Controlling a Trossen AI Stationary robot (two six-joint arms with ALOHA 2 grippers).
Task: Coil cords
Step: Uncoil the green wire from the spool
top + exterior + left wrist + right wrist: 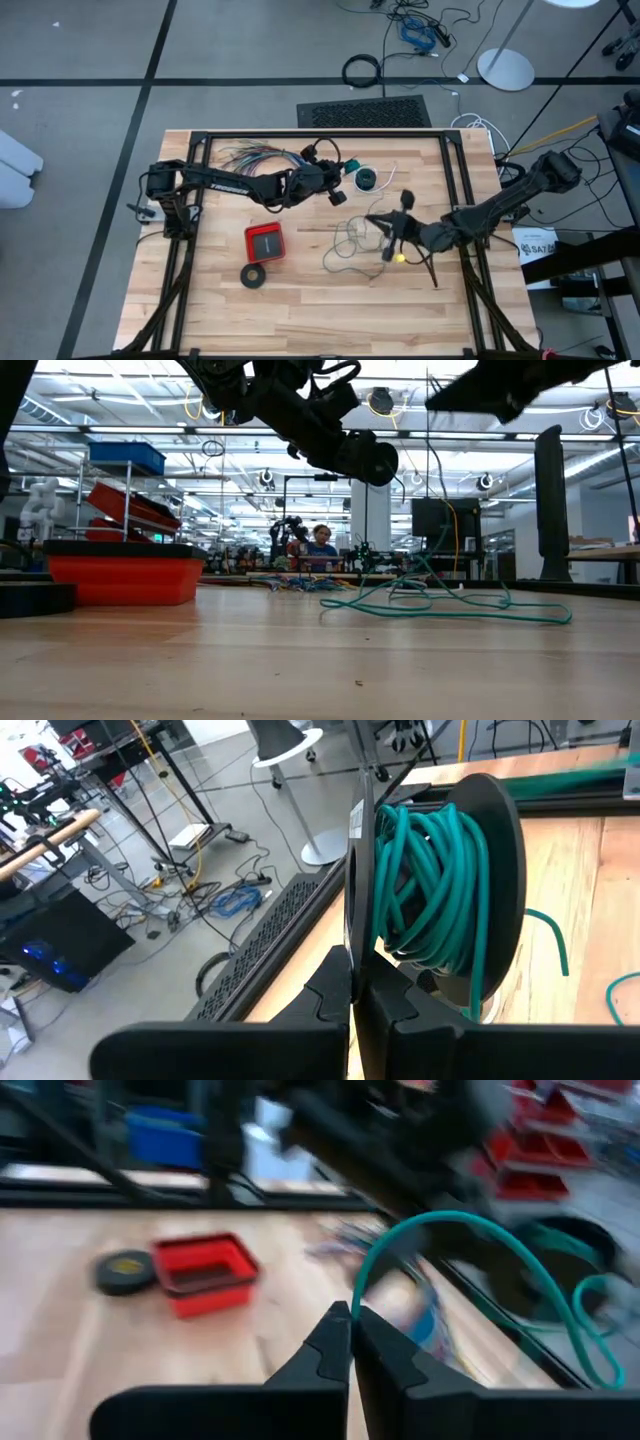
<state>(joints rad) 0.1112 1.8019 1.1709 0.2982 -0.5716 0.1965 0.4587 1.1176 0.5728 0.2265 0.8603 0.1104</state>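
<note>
A black spool [497, 870] wound with teal-green wire [430, 880] sits in front of my left gripper [352, 995], which is shut on it; from above the spool [367, 180] shows at the table's far middle. The wire's loose part [450, 602] lies in slack loops on the table [345, 245]. My right gripper [352, 1315] is shut on a strand of it, above the table's middle right [382, 228]. My left gripper pinches the thin edge of the spool's near flange [352, 910] between its two fingers, coming nearly level from the table's left. The spool [372, 460] hangs on its side, lifted clear of the table. My right gripper pinches one strand of the teal wire [356, 1295] between its fingertips, coming nearly level from the table's right. The strand arches up from the fingers [450, 1220] and curves over toward the spool, slack, while the other loops stay on the table.
A red box [265, 241] and a black tape ring [253, 276] sit on the left half. A fan of many-coloured wires [255, 155] lies at the far left. Black frame rails [320, 135] run along the table's edges. A person [320, 540] sits far behind the table.
</note>
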